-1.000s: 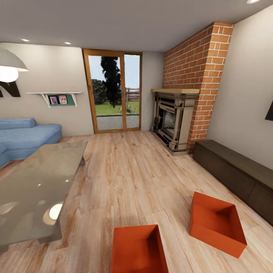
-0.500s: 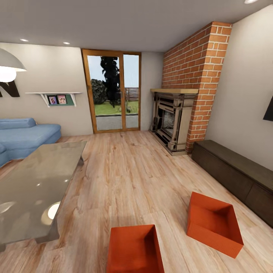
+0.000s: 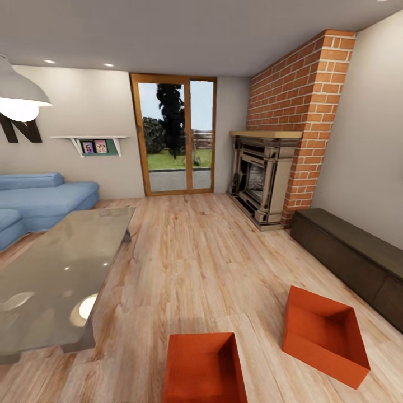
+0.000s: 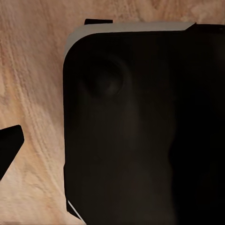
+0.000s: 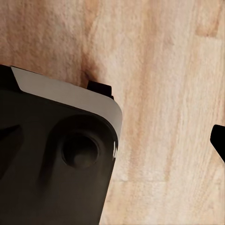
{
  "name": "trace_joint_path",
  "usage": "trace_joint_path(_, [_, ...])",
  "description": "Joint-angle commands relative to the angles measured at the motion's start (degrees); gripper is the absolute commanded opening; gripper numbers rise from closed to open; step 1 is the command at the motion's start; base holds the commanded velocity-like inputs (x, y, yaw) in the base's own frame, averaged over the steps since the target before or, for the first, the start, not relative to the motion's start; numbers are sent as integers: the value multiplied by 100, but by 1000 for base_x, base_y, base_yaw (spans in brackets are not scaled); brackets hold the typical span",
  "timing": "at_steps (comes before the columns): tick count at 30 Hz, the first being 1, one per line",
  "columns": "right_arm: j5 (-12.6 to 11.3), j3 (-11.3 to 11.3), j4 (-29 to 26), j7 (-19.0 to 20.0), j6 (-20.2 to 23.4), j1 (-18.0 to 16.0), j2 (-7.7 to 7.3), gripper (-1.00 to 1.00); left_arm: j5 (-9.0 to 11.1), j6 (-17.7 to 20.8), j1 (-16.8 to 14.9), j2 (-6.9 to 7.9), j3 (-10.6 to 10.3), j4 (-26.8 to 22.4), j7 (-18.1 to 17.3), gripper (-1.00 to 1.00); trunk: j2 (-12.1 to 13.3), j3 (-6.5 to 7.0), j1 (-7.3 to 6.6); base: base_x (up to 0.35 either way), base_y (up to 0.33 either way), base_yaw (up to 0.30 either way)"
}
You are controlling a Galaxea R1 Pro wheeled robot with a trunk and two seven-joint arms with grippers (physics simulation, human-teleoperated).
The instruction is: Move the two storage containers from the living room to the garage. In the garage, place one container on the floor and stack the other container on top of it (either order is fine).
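Observation:
Two orange-red open-top storage containers stand on the light wood floor of the living room. One container (image 3: 204, 366) lies at the bottom centre of the head view, cut off by the picture's lower edge. The other container (image 3: 324, 334) rests to its right, turned at an angle. A single dark fingertip (image 4: 8, 149) of my left gripper hangs over the planks, with nothing near it. A fingertip (image 5: 218, 140) of my right gripper likewise hangs over bare planks. Both grippers look spread open and hold nothing.
A glass table (image 3: 56, 274) stands at the left with a blue sofa (image 3: 39, 198) behind it. A dark low cabinet (image 3: 352, 257) runs along the right wall beside the brick fireplace (image 3: 266, 179). A glass door (image 3: 176, 137) is at the back. My black base (image 4: 140, 131) shows below both wrists.
The whole head view has shifted a little, so the room sits slightly to the right and lower in the picture. The containers have kept their places on the floor.

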Motion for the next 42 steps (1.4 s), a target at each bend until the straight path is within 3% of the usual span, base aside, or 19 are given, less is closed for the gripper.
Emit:
trace_joint_path(1, [-39,47,9,-5,-20,-3,3,100,14,-18,-3,-3,10,6,-7,100,-3,-6,0,0,0,46])
trace_joint_path(12, [-45,44,8,-3,-13,-3,7,100,14,-18,-3,-9,10,5,-7,100,-3,-8,0,0,0,10])
trace_joint_path(36, [-65,13,8,30,-12,-3,3,100,14,-18,-3,-12,11,5,-7,100,-3,-198,0,0,0,99])
trace_joint_path(42, [-79,-18,8,24,-23,-3,0,100,14,-18,-3,-16,11,5,-7,100,-3,-205,0,0,0,-73])
